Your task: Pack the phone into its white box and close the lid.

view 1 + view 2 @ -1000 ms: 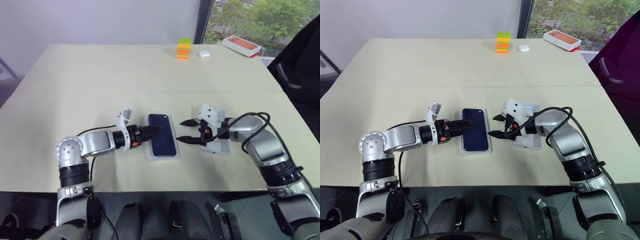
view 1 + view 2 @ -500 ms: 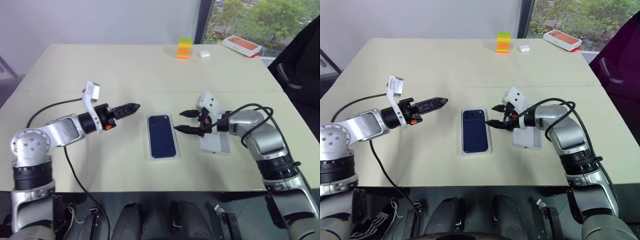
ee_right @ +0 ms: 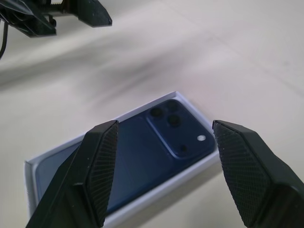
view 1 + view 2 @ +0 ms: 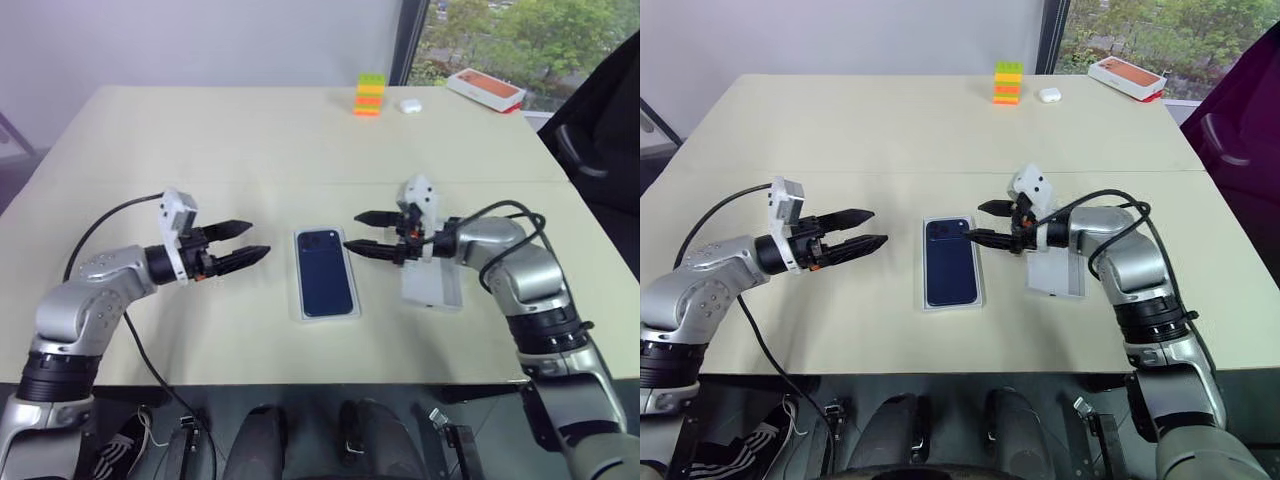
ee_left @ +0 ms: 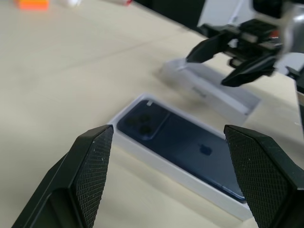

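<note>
The phone (image 4: 326, 284) lies in the white box (image 4: 348, 310); both pincers, left (image 4: 246, 241) and right (image 4: 359, 232), are spread and empty. The lid (image 4: 433, 289) at 3 o'clock could seat skewed if gripped off-centre.

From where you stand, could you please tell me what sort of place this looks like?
Probably an office or a lab room: a wide beige table stands by a plain pale wall, with a window onto green trees at the far right and a dark office chair beside the table.
</note>
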Available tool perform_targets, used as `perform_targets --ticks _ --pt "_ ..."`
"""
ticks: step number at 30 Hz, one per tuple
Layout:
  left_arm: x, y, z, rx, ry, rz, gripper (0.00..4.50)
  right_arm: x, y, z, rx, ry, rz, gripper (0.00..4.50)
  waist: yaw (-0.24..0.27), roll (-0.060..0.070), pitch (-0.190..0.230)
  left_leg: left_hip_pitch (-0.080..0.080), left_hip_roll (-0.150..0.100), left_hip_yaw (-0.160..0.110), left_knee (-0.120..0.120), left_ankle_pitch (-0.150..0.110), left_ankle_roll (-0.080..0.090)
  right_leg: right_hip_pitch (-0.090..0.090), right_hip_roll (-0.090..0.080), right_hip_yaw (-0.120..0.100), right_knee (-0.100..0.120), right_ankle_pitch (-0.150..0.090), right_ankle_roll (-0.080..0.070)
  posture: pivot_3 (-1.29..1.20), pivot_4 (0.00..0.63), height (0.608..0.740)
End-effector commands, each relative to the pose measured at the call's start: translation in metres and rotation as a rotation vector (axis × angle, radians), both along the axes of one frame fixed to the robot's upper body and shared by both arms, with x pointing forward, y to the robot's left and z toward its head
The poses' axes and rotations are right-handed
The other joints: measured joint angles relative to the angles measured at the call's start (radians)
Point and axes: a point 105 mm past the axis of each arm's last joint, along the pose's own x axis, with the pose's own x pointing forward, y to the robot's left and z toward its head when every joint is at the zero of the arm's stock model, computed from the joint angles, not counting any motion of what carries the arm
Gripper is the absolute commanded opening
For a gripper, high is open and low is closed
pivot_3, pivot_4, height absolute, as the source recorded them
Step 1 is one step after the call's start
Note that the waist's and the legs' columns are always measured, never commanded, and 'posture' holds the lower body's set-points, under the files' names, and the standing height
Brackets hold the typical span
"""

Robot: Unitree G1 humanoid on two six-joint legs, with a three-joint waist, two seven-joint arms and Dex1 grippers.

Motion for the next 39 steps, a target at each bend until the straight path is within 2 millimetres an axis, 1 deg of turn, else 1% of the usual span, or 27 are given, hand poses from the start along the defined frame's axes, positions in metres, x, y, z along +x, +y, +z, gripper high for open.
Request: perform_targets --ticks 1,6,10,13,15,17,18,20,23,24,26,27,28,29,30,32,34,36,38,39 --pt "-0.008 0.012 0.006 -0.008 -0.081 -0.022 3.93 -0.007 -0.014 0.009 -0.007 -0.058 0.023 3.31 0.0 0.0 0.0 0.0 0.0 0.001 0.0 0.0 0.001 0.0 0.0 0.0 0.0 0.0 0.0 0.0 0.15 0.74" --pt "-0.019 0.015 -0.006 -0.001 -0.063 -0.054 3.93 -0.014 -0.027 0.0 -0.033 -0.073 0.009 3.31 -0.002 0.0 0.0 0.001 0.001 0.002 0.0 -0.001 0.001 0.0 0.001 0.001 0.0 0.0 0.0 0.0 0.15 0.74" --pt "-0.017 0.028 -0.012 0.022 -0.07 0.0 3.93 -0.018 -0.038 -0.01 -0.084 -0.097 0.015 3.31 -0.001 0.0 0.0 0.001 0.003 0.003 0.0 -0.001 0.001 -0.001 0.002 0.002 0.001 0.0 0.0 0.0 0.15 0.74" --pt "-0.015 0.032 -0.015 0.037 -0.06 0.025 3.93 -0.02 -0.038 -0.011 -0.088 -0.093 0.025 3.31 -0.002 0.0 0.0 0.001 0.003 0.003 0.0 -0.001 0.001 -0.001 0.003 0.002 0.001 0.0 0.0 0.0 0.15 0.74" --pt "-0.012 0.031 -0.019 0.008 -0.011 0.035 3.93 -0.022 -0.034 -0.018 -0.112 -0.076 0.048 3.31 -0.002 0.0 0.0 0.002 0.004 0.004 0.0 -0.001 0.001 -0.001 0.003 0.003 0.001 0.0 0.0 0.0 0.15 0.74" --pt "-0.007 0.027 -0.029 0.025 0.017 0.06 3.39 -0.021 -0.029 -0.023 -0.108 -0.063 0.043 2.76 -0.001 0.0 0.0 0.002 0.004 0.004 0.0 -0.001 0.001 -0.001 0.004 0.003 0.001 0.0 -0.001 0.0 0.15 0.74" --pt "-0.006 0.022 -0.032 0.004 0.047 0.055 3.08 -0.021 -0.027 -0.027 -0.121 -0.063 0.043 2.46 -0.001 0.0 0.0 0.002 0.004 0.004 0.0 -0.001 0.001 -0.001 0.004 0.003 0.001 0.0 -0.001 0.0 0.15 0.74" --pt "-0.005 0.013 -0.034 -0.023 0.083 0.037 2.16 -0.021 -0.024 -0.033 -0.15 -0.078 0.044 1.55 0.0 0.0 0.0 0.002 0.004 0.004 0.001 -0.001 0.001 -0.001 0.004 0.003 0.001 0.0 -0.001 0.0 0.15 0.74" --pt "-0.003 0.005 -0.037 -0.036 0.095 0.043 0.56 -0.018 -0.021 -0.038 -0.169 -0.083 0.029 0.05 0.0 0.0 0.0 0.002 0.004 0.004 0.001 -0.001 0.001 -0.001 0.003 0.003 0.001 0.001 0.0 0.0 0.15 0.74" --pt "0.001 0.002 -0.04 -0.019 0.089 0.058 0.05 -0.015 -0.021 -0.041 -0.192 -0.098 0.015 0.0 -0.001 0.0 0.0 0.002 0.004 0.004 0.001 -0.001 0.001 -0.001 0.003 0.003 0.001 0.001 -0.001 0.0 0.15 0.74" --pt "0.006 -0.005 -0.049 0.035 0.092 0.065 0.02 -0.006 -0.02 -0.047 -0.252 -0.121 -0.019 0.0 0.0 0.0 0.0 0.002 0.004 0.004 0.001 -0.001 0.001 -0.001 0.003 0.003 0.001 0.001 -0.001 0.0 0.15 0.74" --pt "0.006 -0.009 -0.052 0.083 0.066 0.055 0.02 -0.004 -0.019 -0.049 -0.283 -0.143 -0.022 0.0 -0.001 0.0 0.0 0.002 0.004 0.004 0.001 -0.001 0.001 -0.001 0.004 0.003 0.001 0.001 -0.001 0.0 0.15 0.74" --pt "0.005 -0.015 -0.054 0.135 0.019 0.029 0.02 -0.002 -0.016 -0.05 -0.289 -0.147 -0.023 0.0 -0.001 0.0 0.0 0.002 0.004 0.004 0.001 -0.001 0.001 -0.001 0.004 0.003 0.002 0.001 -0.001 0.0 0.15 0.74" --pt "0.005 -0.019 -0.057 0.166 0.011 0.022 0.02 0.0 -0.013 -0.05 -0.284 -0.139 -0.029 0.0 -0.002 0.0 0.0 0.002 0.004 0.004 0.001 -0.001 0.001 -0.001 0.004 0.003 0.002 0.001 -0.001 0.0 0.15 0.74" --pt "0.008 -0.021 -0.061 0.186 0.037 0.027 0.02 0.002 -0.011 -0.049 -0.286 -0.142 -0.04 0.0 -0.003 0.0 0.0 0.002 0.004 0.004 0.001 -0.001 0.001 -0.001 0.004 0.003 0.002 0.001 -0.001 0.0 0.15 0.74" --pt "0.013 -0.027 -0.069 0.233 0.065 0.021 0.02 0.001 -0.004 -0.049 -0.279 -0.145 -0.021 0.0 -0.001 0.0 0.0 0.002 0.004 0.004 0.001 -0.001 0.001 -0.001 0.005 0.004 0.002 0.001 -0.001 0.0 0.15 0.74" --pt "0.019 -0.03 -0.081 0.255 0.188 0.045 0.02 0.001 -0.001 -0.05 -0.293 -0.155 -0.017 0.0 0.002 0.0 0.0 0.002 0.005 0.004 0.001 -0.001 0.001 -0.001 0.006 0.004 0.002 0.001 -0.001 0.0 0.15 0.74" --pt "0.025 -0.037 -0.087 0.264 0.213 0.044 0.02 0.001 0.001 -0.056 -0.333 -0.157 -0.008 0.0 0.0 0.0 0.0 0.002 0.005 0.004 0.001 -0.001 0.001 -0.001 0.006 0.004 0.002 0.001 -0.001 0.0 0.15 0.74" --pt "0.028 -0.046 -0.087 0.26 0.186 0.021 0.02 -0.001 0.003 -0.062 -0.338 -0.139 0.003 0.0 0.001 0.0 0.0 0.002 0.004 0.004 0.001 -0.001 0.001 0.0 0.005 0.004 0.002 0.001 -0.001 0.0 0.15 0.74" --pt "0.029 -0.05 -0.089 0.244 0.221 0.018 0.02 -0.002 0.003 -0.063 -0.344 -0.136 0.005 0.0 0.001 0.0 0.0 0.002 0.004 0.004 0.001 -0.001 0.001 0.0 0.005 0.004 0.002 0.001 -0.001 0.0 0.15 0.74"
